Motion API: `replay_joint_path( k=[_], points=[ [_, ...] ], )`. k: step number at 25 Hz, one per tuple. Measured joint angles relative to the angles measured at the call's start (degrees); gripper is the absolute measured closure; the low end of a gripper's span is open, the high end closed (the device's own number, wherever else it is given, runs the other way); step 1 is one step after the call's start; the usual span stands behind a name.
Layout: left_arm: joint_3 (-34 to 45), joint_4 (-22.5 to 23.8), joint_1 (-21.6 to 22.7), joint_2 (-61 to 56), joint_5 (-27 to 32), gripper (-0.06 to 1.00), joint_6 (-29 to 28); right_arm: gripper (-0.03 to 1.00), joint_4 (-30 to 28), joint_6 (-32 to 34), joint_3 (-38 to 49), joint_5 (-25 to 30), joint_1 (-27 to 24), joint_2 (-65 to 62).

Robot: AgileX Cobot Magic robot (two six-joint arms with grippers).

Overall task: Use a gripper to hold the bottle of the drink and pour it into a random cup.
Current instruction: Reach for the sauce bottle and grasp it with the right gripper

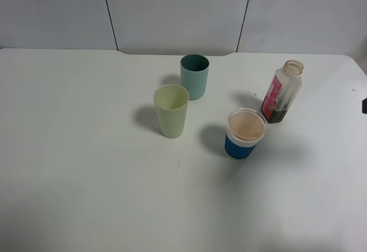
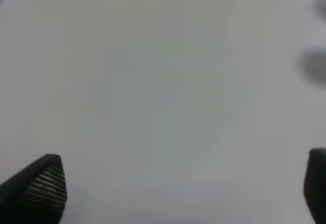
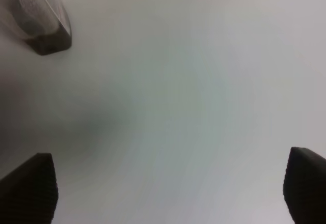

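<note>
- Blue cup [image 1: 241, 147] upright, near bottle [image 1: 282, 89] with dark drink [image 1: 277, 114] at its bottom.
- Left gripper [image 2: 183, 183] spread wide, grasping nothing.
- Right gripper [image 3: 170, 183] likewise released, above table [image 3: 204, 81] near bottle.

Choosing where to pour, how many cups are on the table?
3: a teal cup at the back, a pale yellow-green cup front-left of it, a blue-and-white cup by the bottle.

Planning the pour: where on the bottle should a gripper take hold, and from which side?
Probably mid-body on the bottle, below the open neck, with the right gripper coming from the right of the high view. It stands upright, capless; the blue cup sits close at its front-left.
</note>
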Motion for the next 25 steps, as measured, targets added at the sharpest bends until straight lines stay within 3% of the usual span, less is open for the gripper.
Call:
replay_joint_path(
  k=[6, 16, 25],
  points=[
    [0.00, 0.00, 0.00, 0.00, 0.00, 0.02, 0.00, 0.00, -0.54, 2.71, -0.02, -6.99, 5.44, 9.45],
    [0.00, 0.00, 0.00, 0.00, 0.00, 0.02, 0.00, -0.03, -5.62, 7.80, 0.14, -17.13, 6.08, 22.14],
    [0.00, 0.00, 0.00, -0.02, 0.00, 0.02, 0.00, -0.03, -7.64, 7.80, 5.89, -35.38, 6.08, 30.72]
  ],
)
